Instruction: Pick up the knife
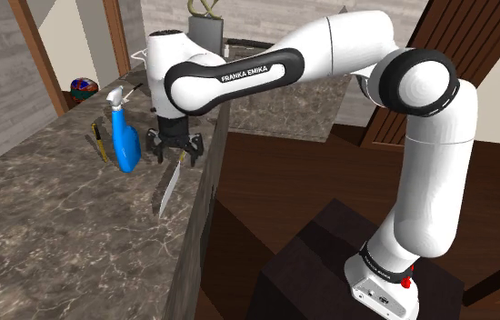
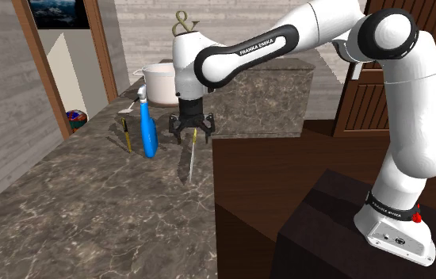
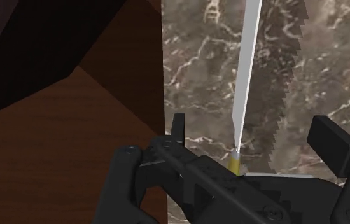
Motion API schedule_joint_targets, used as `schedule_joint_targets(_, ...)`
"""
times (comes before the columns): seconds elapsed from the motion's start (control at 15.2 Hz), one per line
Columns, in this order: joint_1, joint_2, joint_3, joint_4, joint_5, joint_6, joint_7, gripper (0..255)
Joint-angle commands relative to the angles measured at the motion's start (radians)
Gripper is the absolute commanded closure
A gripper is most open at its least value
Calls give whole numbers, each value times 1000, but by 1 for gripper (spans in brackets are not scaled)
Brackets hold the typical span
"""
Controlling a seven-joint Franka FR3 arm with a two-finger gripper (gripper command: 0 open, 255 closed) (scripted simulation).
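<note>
Marble-patterned table [image 1: 53, 238], dark with pale veins. Knife [image 1: 166, 187]: long pale blade, yellowish handle, lying flat close to the table's edge, near a blue spray bottle [image 1: 126, 145] that is on its left in the shoulder view. Gripper [image 1: 177, 151]: black, poised over the handle end, fingers [image 3: 179, 126] spread apart on either side of it without touching; nothing grasped. Brown wooden floor [image 1: 271, 186] beyond the edge.
</note>
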Motion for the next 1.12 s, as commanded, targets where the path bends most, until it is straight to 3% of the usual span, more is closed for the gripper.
schedule_joint_targets(0.0,2,14,-5,-13,-8,26,9,0)
schedule_joint_targets(0.4,3,33,-11,-49,-20,79,16,0)
schedule_joint_targets(0.46,4,33,-11,-48,-20,78,17,255)
schedule_joint_targets(1.06,4,33,-11,-49,-20,79,16,255)
